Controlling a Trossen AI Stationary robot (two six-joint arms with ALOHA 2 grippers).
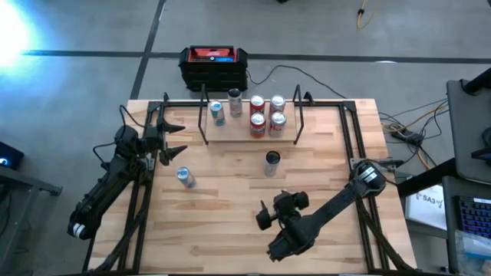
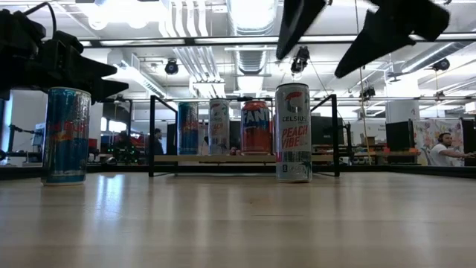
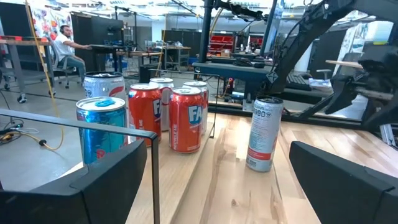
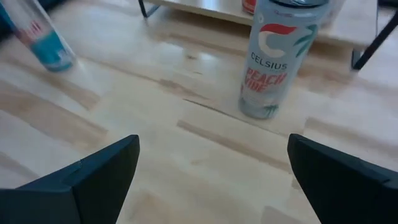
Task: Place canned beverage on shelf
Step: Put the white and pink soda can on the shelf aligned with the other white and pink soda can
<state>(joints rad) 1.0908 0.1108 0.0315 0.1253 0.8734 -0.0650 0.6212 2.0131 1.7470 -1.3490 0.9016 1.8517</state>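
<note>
Hovering with fingers apart, the right gripper [image 1: 270, 215] faces the tall can [image 1: 271, 162] standing before the shelf [image 1: 230, 130], not yet aligned for grasping; the left gripper [image 1: 173, 139] waits, also spread.

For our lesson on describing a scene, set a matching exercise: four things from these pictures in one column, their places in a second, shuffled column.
Column one:
1. Celsius can
2. Fanta cans
3. blue can
4. black-and-red box

Column two:
A. on the shelf
B. on the floor beyond the table
C. on the table in front of the shelf
D. on the table near the left gripper

Pairs: 1-C, 2-A, 3-D, 4-B
</note>
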